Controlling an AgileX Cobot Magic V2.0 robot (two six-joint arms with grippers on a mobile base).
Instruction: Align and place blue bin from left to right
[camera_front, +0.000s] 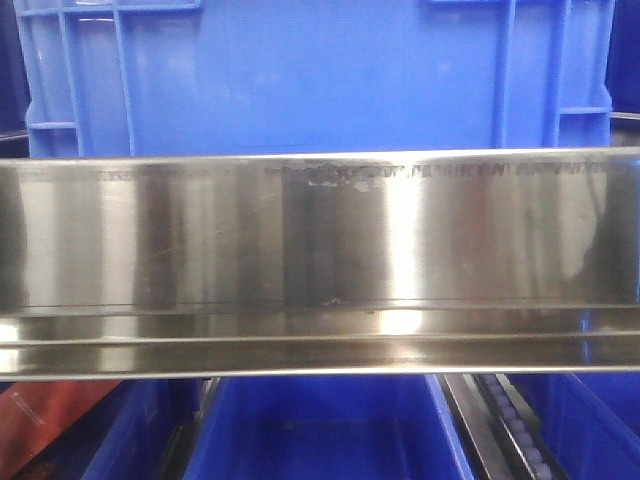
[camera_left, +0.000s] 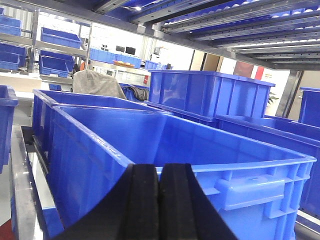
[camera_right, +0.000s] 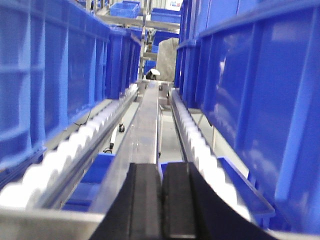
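You have the blue bin (camera_front: 320, 75) sitting on the upper shelf level, its smooth front wall right behind the polished steel front rail (camera_front: 320, 260) that runs across the rack's front edge, with darker blue bins (camera_front: 320, 430) on the level below. Your left gripper (camera_left: 159, 205) hovers at the near rim of an open blue crate (camera_left: 150, 145), black jaws pressed together on nothing. Your right gripper (camera_right: 161, 202) sits over the steel divider rail (camera_right: 147, 125) between two roller tracks (camera_right: 192, 137), jaws likewise pressed together and empty.
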